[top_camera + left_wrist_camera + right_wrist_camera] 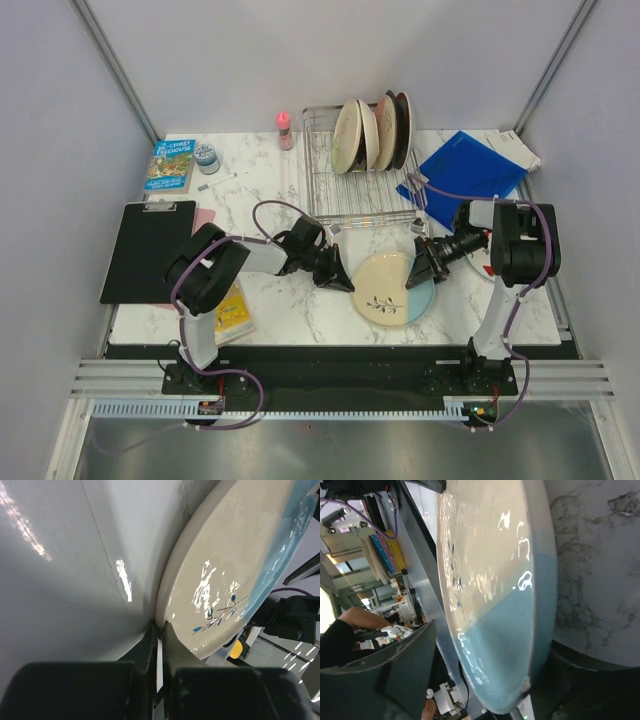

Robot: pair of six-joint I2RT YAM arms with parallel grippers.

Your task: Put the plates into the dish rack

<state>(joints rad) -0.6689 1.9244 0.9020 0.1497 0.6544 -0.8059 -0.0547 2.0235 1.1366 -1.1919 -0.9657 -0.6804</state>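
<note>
The cream-and-light-blue plate with a twig motif (393, 287) lies on the marble table in front of the dish rack (330, 195). My left gripper (347, 282) is shut, and its tips (160, 626) touch the plate's cream left rim (170, 590). My right gripper (421, 268) is open and straddles the plate's blue right edge (510, 645), with one finger (395, 670) above the plate and the other below it. Several plates (372, 132) stand upright in the rack's back row. A white plate with red shapes (484, 267) lies under my right arm.
A blue folder (468, 168) lies right of the rack. A black clipboard (148, 250), a book (170, 166), a blue-topped tin (207, 156), a pen (218, 181) and a yellow booklet (234, 312) are on the left. A pink bottle (284, 129) stands at the back.
</note>
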